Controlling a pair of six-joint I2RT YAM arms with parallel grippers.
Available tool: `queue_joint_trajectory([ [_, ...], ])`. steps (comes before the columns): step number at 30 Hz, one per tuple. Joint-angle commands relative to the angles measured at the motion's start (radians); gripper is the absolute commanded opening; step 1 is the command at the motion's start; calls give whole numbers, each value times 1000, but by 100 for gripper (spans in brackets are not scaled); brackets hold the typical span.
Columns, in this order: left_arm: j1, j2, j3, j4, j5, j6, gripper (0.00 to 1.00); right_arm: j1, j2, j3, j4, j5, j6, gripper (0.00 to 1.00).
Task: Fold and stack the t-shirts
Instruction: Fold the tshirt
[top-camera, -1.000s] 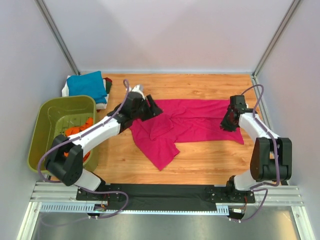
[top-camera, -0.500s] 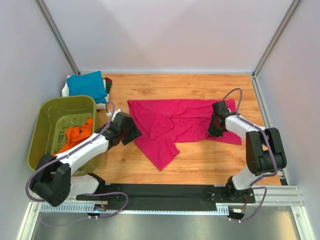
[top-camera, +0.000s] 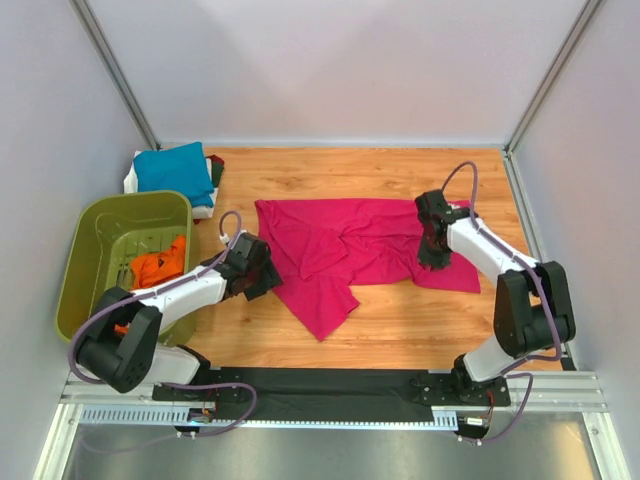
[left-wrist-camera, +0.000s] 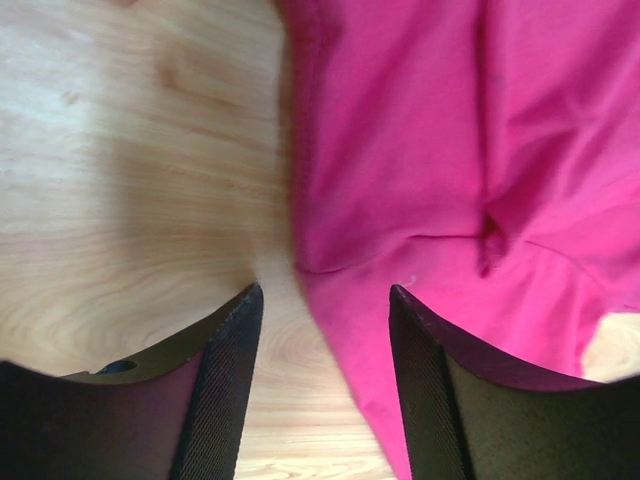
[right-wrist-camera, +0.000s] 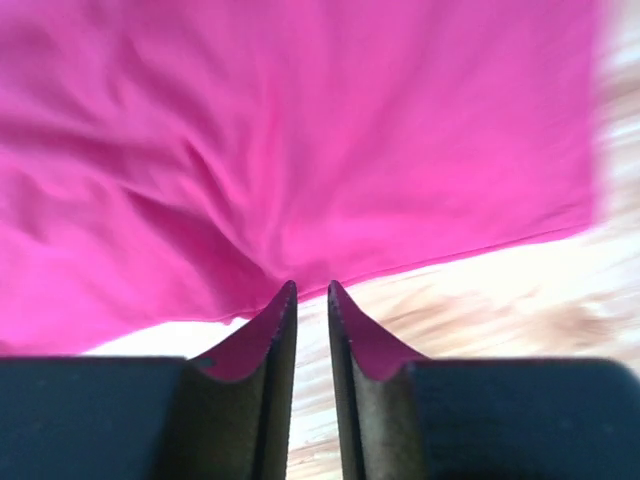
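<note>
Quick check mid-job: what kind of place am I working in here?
Probably a lab test cell, not a home: plain white panel walls on metal posts, a wooden table, two robot arms bolted to a rail.

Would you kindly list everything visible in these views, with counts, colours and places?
magenta t-shirt: one, magenta-pink, spread crumpled mid-table.
teal t-shirt: one, teal-blue, folded, far left corner.
white t-shirt: one, white, under the teal t-shirt.
orange t-shirts: count unclear, orange, inside the basket.
basket: one, olive-green, table's left side.
table: one, light wood.
left gripper: open, at the magenta t-shirt's left edge.
right gripper: jaws nearly together, at the magenta t-shirt's right part; grip unclear.
</note>
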Motion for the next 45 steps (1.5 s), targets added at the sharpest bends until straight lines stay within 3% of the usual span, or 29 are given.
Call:
queue_joint_trajectory([
  [1,4,31,-8,62,18,43,60,-40,-56,181,-132,154,-38,22],
  [4,5,62,-11,77,24,52,57,-93,-54,226,-81,135,-52,23],
  [9,5,104,-2,61,18,49,42,-136,39,264,51,101,-46,23],
  [16,4,44,-2,-96,-80,48,26,-163,209,272,107,85,-20,17],
  [28,27,-33,-62,-165,-102,56,22,-195,197,139,160,93,-19,17],
  [34,37,-103,-28,-167,-56,124,28,-215,193,119,168,88,-35,14],
  [39,37,-249,-23,-111,-37,144,57,-218,138,110,157,41,-26,14],
  [45,36,-174,7,-75,-28,164,61,-218,30,80,108,33,-19,19],
])
